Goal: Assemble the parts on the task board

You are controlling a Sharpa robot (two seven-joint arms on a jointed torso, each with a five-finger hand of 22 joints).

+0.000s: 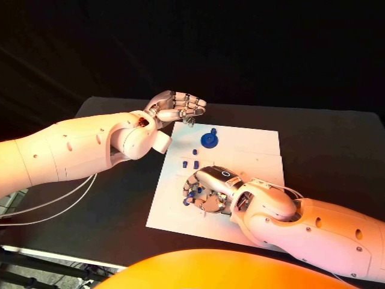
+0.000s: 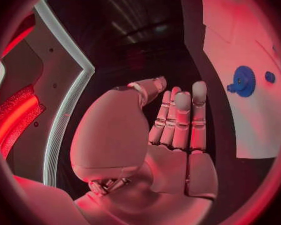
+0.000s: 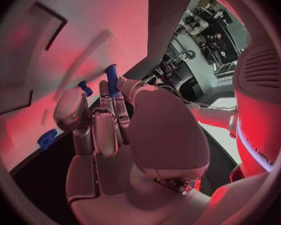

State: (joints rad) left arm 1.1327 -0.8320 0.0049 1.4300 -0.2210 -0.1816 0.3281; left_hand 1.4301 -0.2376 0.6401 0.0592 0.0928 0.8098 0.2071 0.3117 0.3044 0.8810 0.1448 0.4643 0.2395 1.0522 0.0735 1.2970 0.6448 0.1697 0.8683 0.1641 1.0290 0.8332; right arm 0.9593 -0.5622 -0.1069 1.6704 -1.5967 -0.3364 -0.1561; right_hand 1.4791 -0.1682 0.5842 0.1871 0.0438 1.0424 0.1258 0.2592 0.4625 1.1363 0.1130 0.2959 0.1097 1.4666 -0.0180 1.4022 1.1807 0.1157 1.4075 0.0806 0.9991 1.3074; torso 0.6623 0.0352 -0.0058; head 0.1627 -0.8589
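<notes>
Task board (image 1: 245, 144): white plate lying flat at the middle of the black desk (image 1: 331, 138), long side running near to far. Right hand (image 1: 212, 188) is down over the near-left part of the board, palm toward the plate; its fingers (image 3: 112, 115) are drawn close together and a slim blue part (image 3: 112, 80) stands up between them, clamped. Left hand (image 1: 177, 107) is raised just off the far-left corner of the board, touching nothing; fingers (image 2: 181, 120) straight, side by side, thumb apart, nothing held. Round blue part (image 1: 209, 140) with a small tab lies on the far half of the board, near the left hand but clear of it. Three small blue pegs (image 1: 190, 164) stand on the board between the round part and the right hand.
</notes>
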